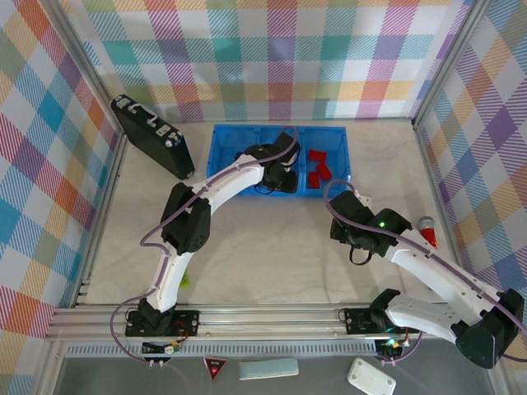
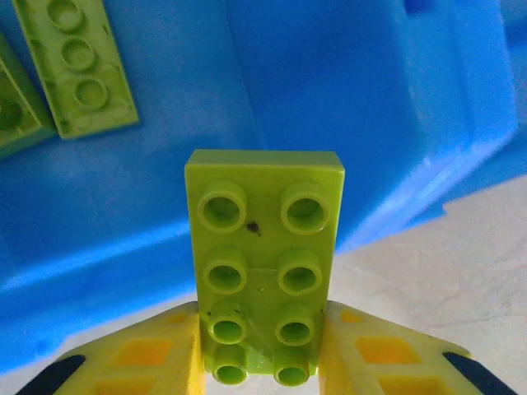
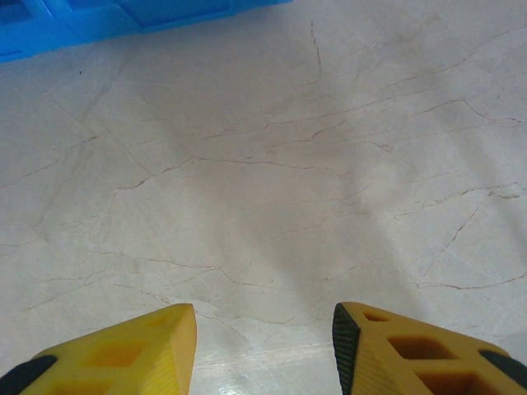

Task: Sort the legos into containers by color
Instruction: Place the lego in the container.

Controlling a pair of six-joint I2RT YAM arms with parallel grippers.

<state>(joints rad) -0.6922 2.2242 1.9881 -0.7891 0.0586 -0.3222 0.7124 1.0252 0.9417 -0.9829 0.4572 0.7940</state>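
My left gripper [image 2: 262,337] is shut on a lime-green lego [image 2: 263,255], studs facing the camera, held between both yellow fingers. It hangs at the front wall of the blue tray [image 2: 395,99], whose compartments are the containers. Two more lime-green legos [image 2: 74,66] lie in the compartment ahead. From above, the left gripper [image 1: 282,174] is over the middle of the tray [image 1: 222,156], and several red legos [image 1: 317,167] lie in the right compartment. My right gripper [image 3: 263,346] stands open above bare table with nothing between its fingers, just in front of the tray's right corner [image 1: 339,204].
A black case [image 1: 152,136] with metal clasps leans at the back left, close to the tray. A red cylinder [image 1: 428,234] stands beside the right arm. A small green piece [image 1: 186,280] lies by the left arm's base. The tray's front edge [image 3: 123,20] lies ahead of the right gripper.
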